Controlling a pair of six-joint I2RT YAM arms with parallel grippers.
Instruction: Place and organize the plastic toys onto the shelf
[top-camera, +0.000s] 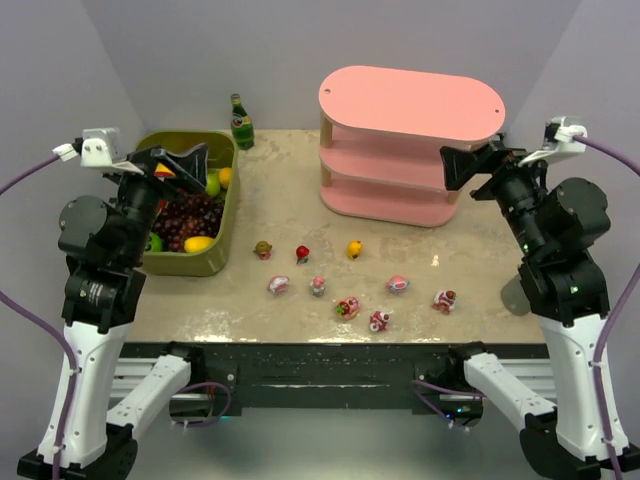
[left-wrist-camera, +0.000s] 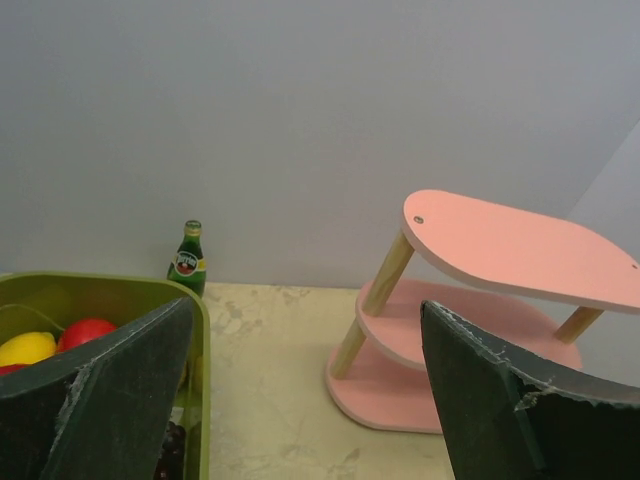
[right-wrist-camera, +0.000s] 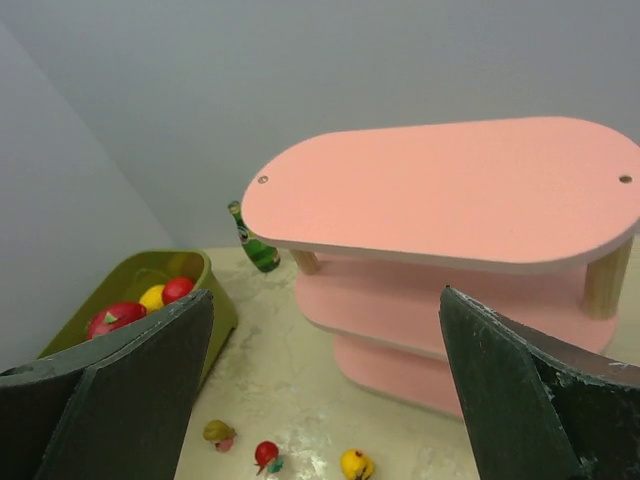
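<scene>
The oval three-tier shelf (top-camera: 411, 100) is pink, the tiny plastic toys (top-camera: 347, 307) mostly pink, white and red, the surface (top-camera: 280, 190) mottled beige.

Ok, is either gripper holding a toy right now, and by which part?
Neither. The left gripper and right gripper are both open and empty; the plastic toys lie on the table.

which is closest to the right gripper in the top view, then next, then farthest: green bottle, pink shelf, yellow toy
1. pink shelf: its end sits right next to the right gripper.
2. yellow toy: lying in front of the shelf, toward the middle.
3. green bottle: at the back, far over on the left side.
</scene>
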